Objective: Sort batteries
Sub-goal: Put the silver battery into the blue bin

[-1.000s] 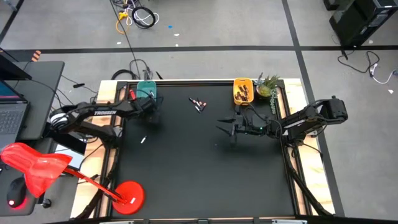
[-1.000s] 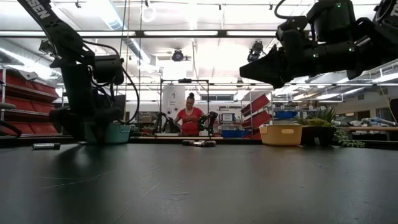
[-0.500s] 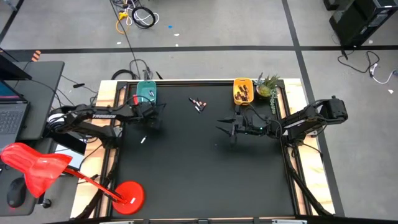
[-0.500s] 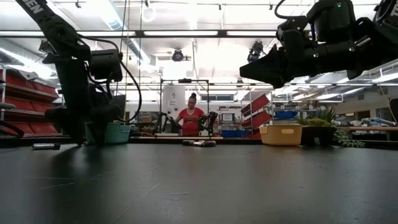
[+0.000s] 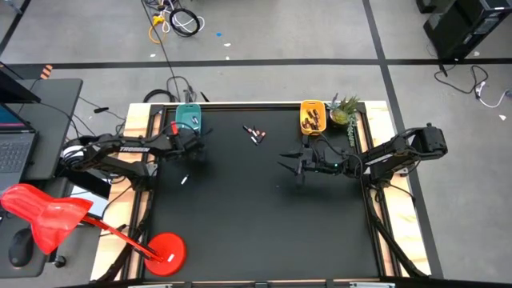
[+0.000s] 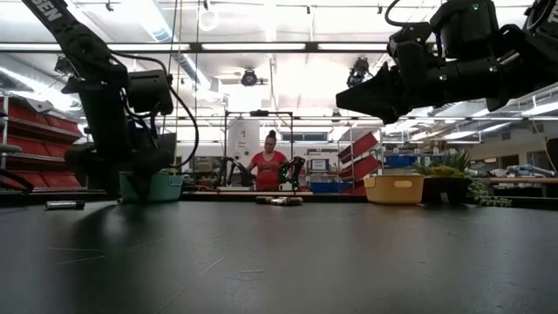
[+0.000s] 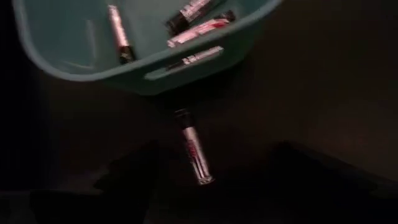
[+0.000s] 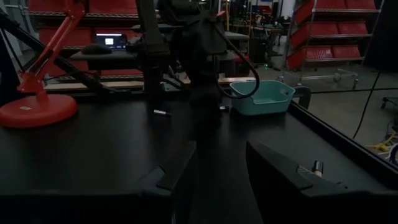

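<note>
Batteries lie in four places on the black table (image 5: 264,216): a small cluster (image 5: 254,134) at the far centre, apparently three though I cannot count it surely; one pale cell (image 5: 184,180) alone at the left, nearer me than the left arm; dark cells in the yellow tray (image 5: 311,117) at the far right, too heaped to count; and at least four in the teal tray (image 5: 189,116) at the far left, as the left wrist view shows. That view also shows one battery (image 7: 194,149) on the table just outside the tray's wall, which I judge missed the tray or is the next to lift in. My left gripper (image 5: 192,144) hangs over that spot, just on the near side of the teal tray, fingers spread wide and holding nothing. My right gripper (image 5: 290,164) waits in mid-air right of centre, well clear of both trays, fingers parted and empty, pointing toward the left. Two trays suggest one sort per tray. A potted plant (image 5: 344,110) stands beside the yellow tray.
</note>
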{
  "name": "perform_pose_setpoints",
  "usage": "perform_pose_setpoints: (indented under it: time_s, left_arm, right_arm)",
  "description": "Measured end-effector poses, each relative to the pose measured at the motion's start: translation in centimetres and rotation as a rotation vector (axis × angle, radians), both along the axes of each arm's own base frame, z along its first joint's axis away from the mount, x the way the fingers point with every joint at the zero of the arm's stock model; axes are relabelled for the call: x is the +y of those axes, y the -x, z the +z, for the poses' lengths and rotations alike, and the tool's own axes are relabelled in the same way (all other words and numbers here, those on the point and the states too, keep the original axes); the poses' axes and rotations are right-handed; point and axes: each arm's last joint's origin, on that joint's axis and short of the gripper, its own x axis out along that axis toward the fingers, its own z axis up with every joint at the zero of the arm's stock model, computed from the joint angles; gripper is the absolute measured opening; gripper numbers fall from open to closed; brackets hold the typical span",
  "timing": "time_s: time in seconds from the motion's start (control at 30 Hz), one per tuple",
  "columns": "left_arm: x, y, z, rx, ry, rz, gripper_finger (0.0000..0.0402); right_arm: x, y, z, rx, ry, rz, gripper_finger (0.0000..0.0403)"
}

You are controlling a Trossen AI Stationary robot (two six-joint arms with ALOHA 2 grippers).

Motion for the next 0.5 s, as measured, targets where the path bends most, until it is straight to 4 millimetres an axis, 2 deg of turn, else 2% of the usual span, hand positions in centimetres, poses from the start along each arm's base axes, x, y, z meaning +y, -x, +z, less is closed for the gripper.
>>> perform_pose_setpoints:
  time_s: [0.27, 0.5]
  left_arm:
    - [0.4, 0.1, 0.1, -0.012, 0.025, -0.008, 0.0339]
    - [1.5, 0.5, -0.4, -0.122, 0.097, 0.012, 0.0339]
  right_arm:
    - [0.0, 0.0, 0.0, 0.000, -0.001, 0.000, 0.0149]
    - [0.0, 0.0, 0.0, -0.001, -0.001, 0.001, 0.0149]
